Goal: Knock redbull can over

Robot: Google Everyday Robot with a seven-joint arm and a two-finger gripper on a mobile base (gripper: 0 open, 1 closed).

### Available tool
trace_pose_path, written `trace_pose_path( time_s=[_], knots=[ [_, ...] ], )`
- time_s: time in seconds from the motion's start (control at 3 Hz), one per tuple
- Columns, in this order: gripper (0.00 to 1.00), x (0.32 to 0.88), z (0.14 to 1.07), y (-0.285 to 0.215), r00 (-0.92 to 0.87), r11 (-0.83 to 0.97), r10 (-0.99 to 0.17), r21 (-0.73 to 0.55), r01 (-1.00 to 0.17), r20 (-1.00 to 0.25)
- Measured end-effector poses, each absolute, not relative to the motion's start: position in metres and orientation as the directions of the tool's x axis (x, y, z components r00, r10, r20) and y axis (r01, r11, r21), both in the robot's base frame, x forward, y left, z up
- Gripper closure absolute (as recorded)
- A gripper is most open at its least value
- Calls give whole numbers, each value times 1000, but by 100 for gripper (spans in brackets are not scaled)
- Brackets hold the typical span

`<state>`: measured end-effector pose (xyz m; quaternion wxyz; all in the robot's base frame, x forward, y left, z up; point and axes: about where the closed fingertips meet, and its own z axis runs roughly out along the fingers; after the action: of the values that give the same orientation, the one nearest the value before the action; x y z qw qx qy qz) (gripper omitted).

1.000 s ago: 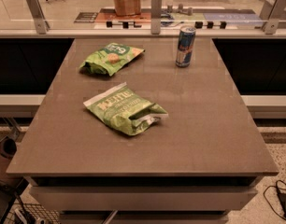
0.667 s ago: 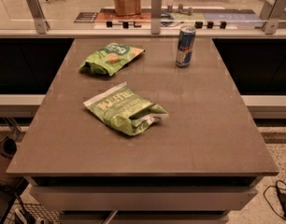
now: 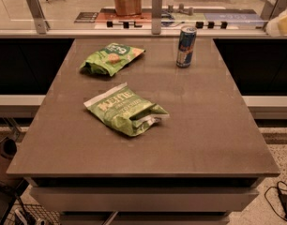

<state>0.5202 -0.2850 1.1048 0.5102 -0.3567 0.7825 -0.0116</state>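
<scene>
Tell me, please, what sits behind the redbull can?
Behind the upright redbull can the table ends at a pale ledge carrying small dark fittings. The can hides the ledge stretch directly behind it. The pincer is partly in view at the right edge.

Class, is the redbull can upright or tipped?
Upright: the redbull can stands on its base. The gripper, seemingly the pale shape at the right edge, is apart.

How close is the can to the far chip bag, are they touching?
Apart. The camera view shows a wide strip of bare table between the redbull can and the far chip bag. The gripper is partly in view at the right edge.
</scene>
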Motion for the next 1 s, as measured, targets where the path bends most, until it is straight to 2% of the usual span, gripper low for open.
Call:
trace_pose_path(
  time_s=[0.33, 1.0],
  knots=[
    [0, 534, 1089, -266, -238, 758, -558, -371, -537, -795],
    [0, 574, 1056, -233, -197, 792, -464, -305, -530, -863]
  ],
)
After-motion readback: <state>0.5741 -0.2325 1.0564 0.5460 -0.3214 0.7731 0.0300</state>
